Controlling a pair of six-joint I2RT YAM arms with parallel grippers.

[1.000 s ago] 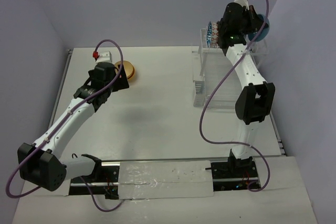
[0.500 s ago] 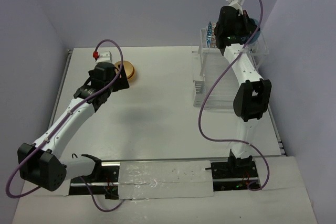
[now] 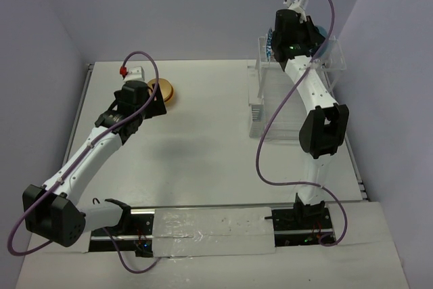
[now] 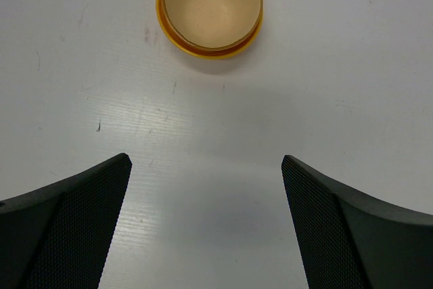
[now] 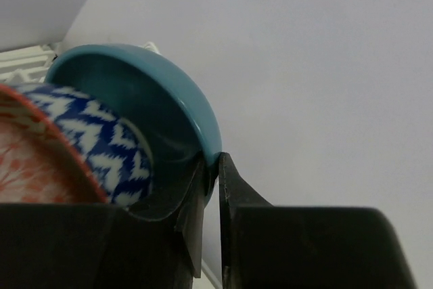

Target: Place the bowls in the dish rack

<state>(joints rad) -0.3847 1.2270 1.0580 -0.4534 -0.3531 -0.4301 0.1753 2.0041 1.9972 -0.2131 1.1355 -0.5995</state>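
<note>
The right fingers (image 5: pixel 218 162) are closed to a slit on the rim of the teal bowl (image 5: pixel 135 93), which stands on edge at the far end of the dish rack (image 3: pixel 270 116). Only the wrist view shows this, as the arm hides it from above. A blue-white bowl (image 5: pixel 101 140) and an orange-patterned bowl (image 5: pixel 34 160) stand beside it. The left fingers (image 4: pixel 204 160) gape wide and empty over the worktop (image 4: pixel 352 65), just near of the upright orange-yellow bowl (image 4: pixel 212 6), far left.

Left claw (image 4: pixel 205 160) hangs spread wide on its outstretched arm; right claw (image 5: pixel 211 164), raised high, pinches nearly closed.
</note>
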